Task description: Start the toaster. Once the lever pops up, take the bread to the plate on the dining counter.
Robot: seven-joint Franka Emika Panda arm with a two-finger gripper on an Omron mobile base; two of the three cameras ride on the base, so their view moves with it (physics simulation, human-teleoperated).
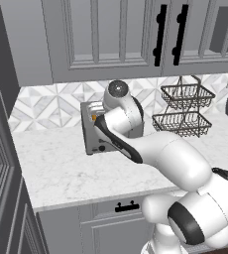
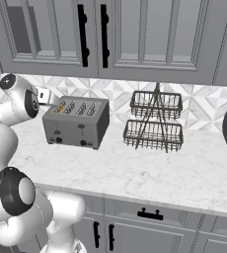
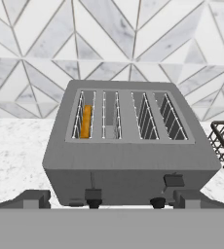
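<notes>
Hand view showed my spread-open gripper (image 3: 112, 198) above the boxy grey metal toaster (image 3: 128, 155); I judged waiting for the left black lever (image 3: 93, 193) to pop up best.

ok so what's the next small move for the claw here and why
Probably hold the open claw still and wait for the left lever of the toaster to pop up. The bread sits in the leftmost slot, that lever is on the same side, and the claw hovers in front of the toaster's face, touching nothing.
</notes>
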